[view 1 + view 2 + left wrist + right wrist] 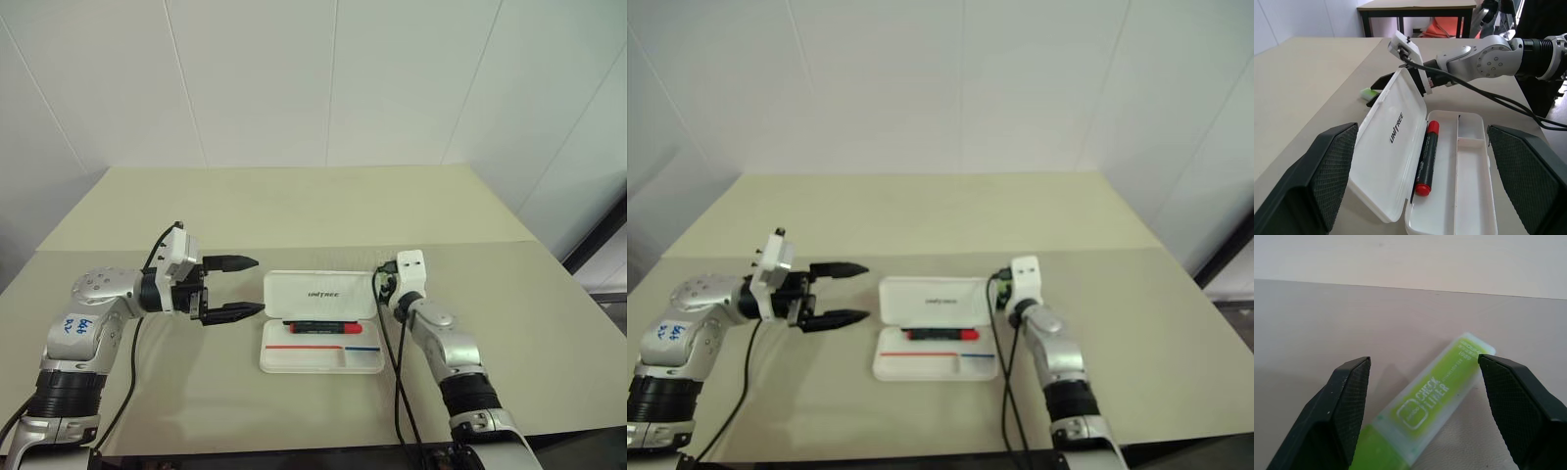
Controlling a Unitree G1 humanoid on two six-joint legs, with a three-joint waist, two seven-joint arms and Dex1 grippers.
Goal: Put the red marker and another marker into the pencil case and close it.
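Nearest the head camera are the two arms, brushed silver with black joint rings and black cables, reaching over a matte beige table (294,211). The left gripper (233,287) hovers just left of the pencil case (323,335), its two tapered black fingers spread wide and holding nothing; the inner faces of its pads (1332,171) carry a fine grid texture. The pencil case is a white hard-plastic rectangle with rounded corners, lying open: the lid, printed with small dark lettering, stands tilted up along the far edge, and the near tray is split by a thin wall into a long and a short compartment, with a printed red-and-blue stripe. The red marker (324,327), a slim cylinder with a black mid-section and red ends, already lies in the long compartment beside the hinge, so that part of the task appears done. The light-green highlighter (1430,404), a short chunky translucent body with white print, still lies on the table on the far side of the raised lid; the right gripper (1425,401) straddles it with its pincer fully spread, not yet clamped. Left to do, by this reading: grasp the highlighter, place it in the tray, shut the lid.
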